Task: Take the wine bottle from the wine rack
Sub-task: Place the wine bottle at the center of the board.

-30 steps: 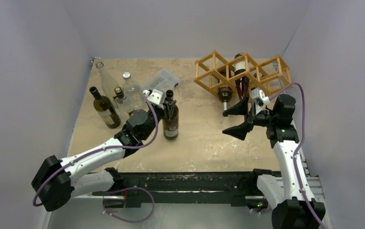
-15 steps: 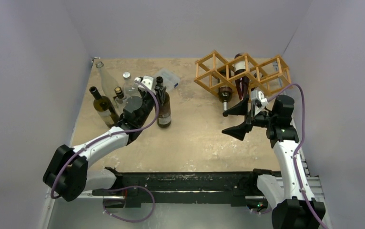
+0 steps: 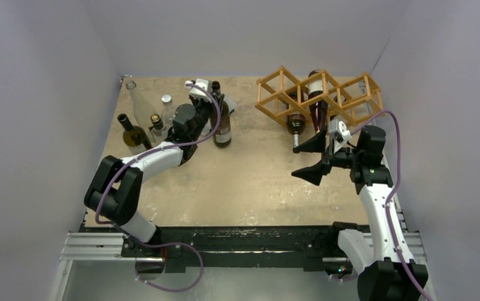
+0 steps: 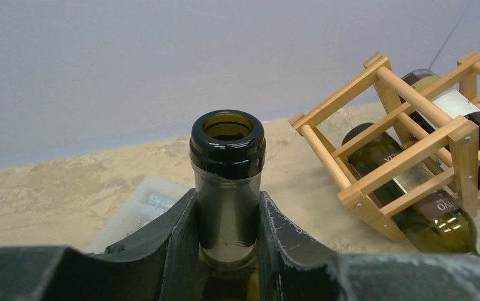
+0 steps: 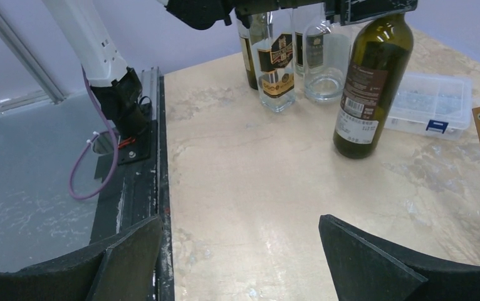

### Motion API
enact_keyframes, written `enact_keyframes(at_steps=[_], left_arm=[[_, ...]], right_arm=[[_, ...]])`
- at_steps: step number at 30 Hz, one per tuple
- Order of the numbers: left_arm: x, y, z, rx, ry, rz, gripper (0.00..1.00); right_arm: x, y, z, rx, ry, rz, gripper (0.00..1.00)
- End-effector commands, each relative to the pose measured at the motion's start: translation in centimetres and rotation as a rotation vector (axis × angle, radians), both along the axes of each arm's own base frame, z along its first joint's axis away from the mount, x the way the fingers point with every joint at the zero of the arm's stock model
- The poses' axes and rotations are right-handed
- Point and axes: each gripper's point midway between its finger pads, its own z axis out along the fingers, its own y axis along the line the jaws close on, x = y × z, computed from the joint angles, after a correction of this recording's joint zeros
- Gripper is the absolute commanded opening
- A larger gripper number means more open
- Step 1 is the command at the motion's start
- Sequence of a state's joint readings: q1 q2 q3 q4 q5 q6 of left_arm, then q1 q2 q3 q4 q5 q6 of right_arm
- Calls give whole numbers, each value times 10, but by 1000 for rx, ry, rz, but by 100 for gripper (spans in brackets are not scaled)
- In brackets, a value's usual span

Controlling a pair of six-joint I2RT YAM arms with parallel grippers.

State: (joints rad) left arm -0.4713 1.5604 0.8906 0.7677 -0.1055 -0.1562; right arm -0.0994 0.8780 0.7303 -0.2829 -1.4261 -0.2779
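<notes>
My left gripper (image 4: 228, 213) is closed nearly shut around the neck of a dark green wine bottle (image 5: 369, 81), just under its lip. I grip there because the neck is the narrowest part and the hold keeps the bottle upright. This bottle is already out of the wine rack (image 4: 413, 157). It stands well to the left of the rack, beside the clear plastic box (image 5: 432, 103), and its base appears to rest on the table (image 3: 256, 182).

I judge I am parking it there, toward the cluster of other bottles (image 3: 153, 122) farther left of the rack, so the space in front of the rack is free for the next pull.

My right gripper (image 3: 309, 157) hangs just in front of the rack with its jaws spread as wide as they go, and it holds nothing. It points left across the open table, toward the standing bottles and my left arm.
</notes>
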Motion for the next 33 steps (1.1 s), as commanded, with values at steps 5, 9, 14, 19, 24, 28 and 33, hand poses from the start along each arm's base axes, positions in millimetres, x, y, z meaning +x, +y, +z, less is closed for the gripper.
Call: enact_keyframes(at_steps=[5,9,14,19,24,28,33], left_arm=[[28,1,85,-90,-264,4,0],[36,4,79,-71,-275,11,0],[40,5,70,-34,-272,11,0],[38,5,63,-17,-264,-2,1],[29,8,57,-43,-262,-10,17],[23,11,52,-47,-255,-7,26],[16,12,52,-53,-256,-17,35]], right_arm=[[5,-2,6,-18,-43,-13,99],[6,-2,5,-20,-46,-14,99],[6,-3,5,-20,-44,-15,99],[6,-3,4,-21,-44,-15,99],[6,-3,4,-23,-44,-16,99],[6,-3,4,-23,-43,-16,99],[6,-3,4,-24,-47,-17,99]])
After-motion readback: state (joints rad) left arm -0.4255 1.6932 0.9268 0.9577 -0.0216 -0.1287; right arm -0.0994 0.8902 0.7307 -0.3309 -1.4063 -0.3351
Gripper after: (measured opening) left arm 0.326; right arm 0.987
